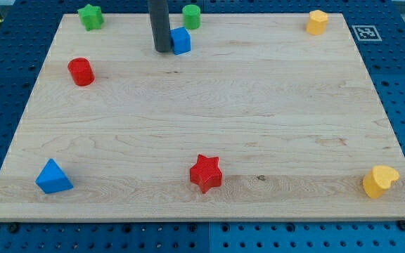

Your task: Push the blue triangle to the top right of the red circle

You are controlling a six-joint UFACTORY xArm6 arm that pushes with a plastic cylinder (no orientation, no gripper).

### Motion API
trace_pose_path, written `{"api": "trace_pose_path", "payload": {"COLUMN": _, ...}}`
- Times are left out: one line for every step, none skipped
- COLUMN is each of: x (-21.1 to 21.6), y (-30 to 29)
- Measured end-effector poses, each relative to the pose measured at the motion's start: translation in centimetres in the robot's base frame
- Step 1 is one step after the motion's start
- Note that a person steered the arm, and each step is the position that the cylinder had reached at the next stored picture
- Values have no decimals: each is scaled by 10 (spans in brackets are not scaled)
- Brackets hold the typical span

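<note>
The blue triangle [53, 177] lies near the board's bottom left corner. The red circle [81, 72] stands at the upper left, well above the triangle. My tip [162, 50] is near the top middle of the board, touching or just left of a blue cube [181, 41]. The tip is far from the blue triangle and to the right of the red circle.
A green star [90, 16] sits at the top left and a green cylinder [191, 16] at the top middle. A yellow block [317, 22] is at the top right, a yellow heart [380, 181] at the bottom right, a red star [205, 173] at the bottom middle. The wooden board [259, 105] ends in blue pegboard.
</note>
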State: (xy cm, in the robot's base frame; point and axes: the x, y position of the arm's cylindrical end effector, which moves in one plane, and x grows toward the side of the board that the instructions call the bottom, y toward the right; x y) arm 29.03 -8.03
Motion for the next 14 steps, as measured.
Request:
{"api": "trace_pose_path", "payload": {"x": 13, "y": 0}}
{"api": "trace_pose_path", "payload": {"x": 64, "y": 1}}
{"api": "trace_pose_path", "payload": {"x": 106, "y": 1}}
{"api": "trace_pose_path", "payload": {"x": 118, "y": -10}}
{"api": "trace_pose_path", "payload": {"x": 118, "y": -56}}
{"api": "trace_pose_path", "payload": {"x": 141, "y": -103}}
{"api": "trace_pose_path", "payload": {"x": 177, "y": -147}}
{"api": "trace_pose_path", "payload": {"x": 213, "y": -172}}
{"api": "trace_pose_path", "payload": {"x": 271, "y": -172}}
{"api": "trace_pose_path", "payload": {"x": 303, "y": -167}}
{"api": "trace_pose_path", "payload": {"x": 303, "y": -167}}
{"api": "trace_pose_path", "payload": {"x": 302, "y": -143}}
{"api": "trace_pose_path", "payload": {"x": 299, "y": -106}}
{"api": "trace_pose_path", "payload": {"x": 292, "y": -99}}
